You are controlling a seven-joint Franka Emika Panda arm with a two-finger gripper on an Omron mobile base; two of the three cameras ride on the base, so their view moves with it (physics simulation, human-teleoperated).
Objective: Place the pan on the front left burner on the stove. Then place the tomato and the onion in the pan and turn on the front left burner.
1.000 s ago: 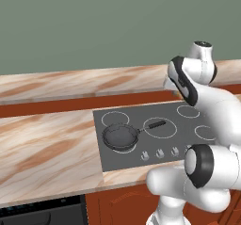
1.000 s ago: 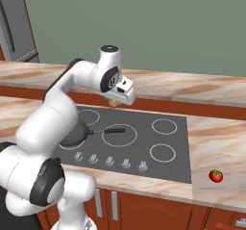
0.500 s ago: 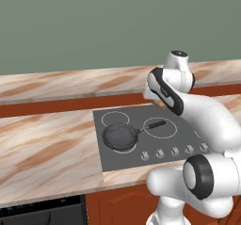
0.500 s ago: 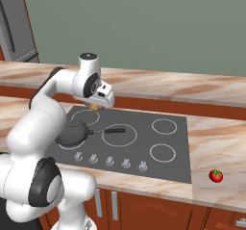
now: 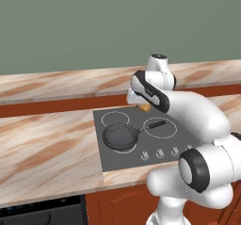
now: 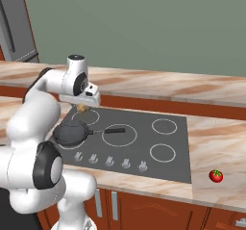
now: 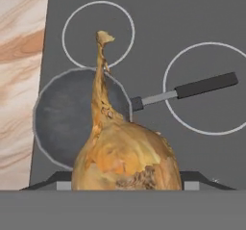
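Onion [image 7: 126,158], papery golden skin, round dark pan [image 7: 67,123]

The marble counter [image 6: 226,142] carries the stove [image 6: 137,142], which bears the pan [image 6: 71,134], and the tomato [image 6: 216,176].

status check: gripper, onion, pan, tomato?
Gripper shut on onion, above stove. Pan on front left burner, empty. Tomato on counter, right of stove. Nothing in the way.
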